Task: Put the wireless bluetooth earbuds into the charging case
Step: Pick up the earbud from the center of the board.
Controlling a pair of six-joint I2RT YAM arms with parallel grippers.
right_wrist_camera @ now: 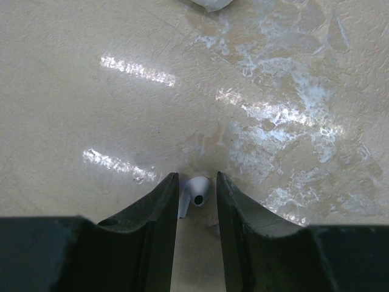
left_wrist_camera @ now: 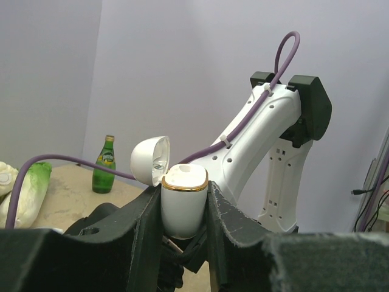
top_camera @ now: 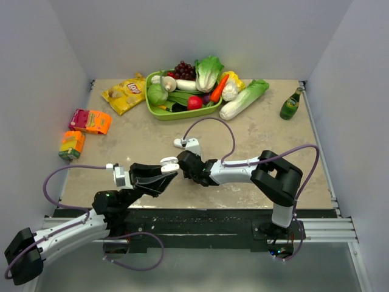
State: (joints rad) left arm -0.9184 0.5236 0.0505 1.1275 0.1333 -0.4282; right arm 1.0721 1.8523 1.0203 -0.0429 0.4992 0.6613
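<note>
You had one charging case [left_wrist_camera: 184, 210], lid open, pinched upright in the left gripper [left_wrist_camera: 184, 191]. One earbud [right_wrist_camera: 198, 191] lay on the table [right_wrist_camera: 91, 109] between the right gripper [right_wrist_camera: 197, 181] jaws. Couldn't tell if they gripped it.

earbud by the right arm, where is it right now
In the right wrist view, the earbud lies on the table at bottom centre, between the two fingers of the right pincer.
</note>
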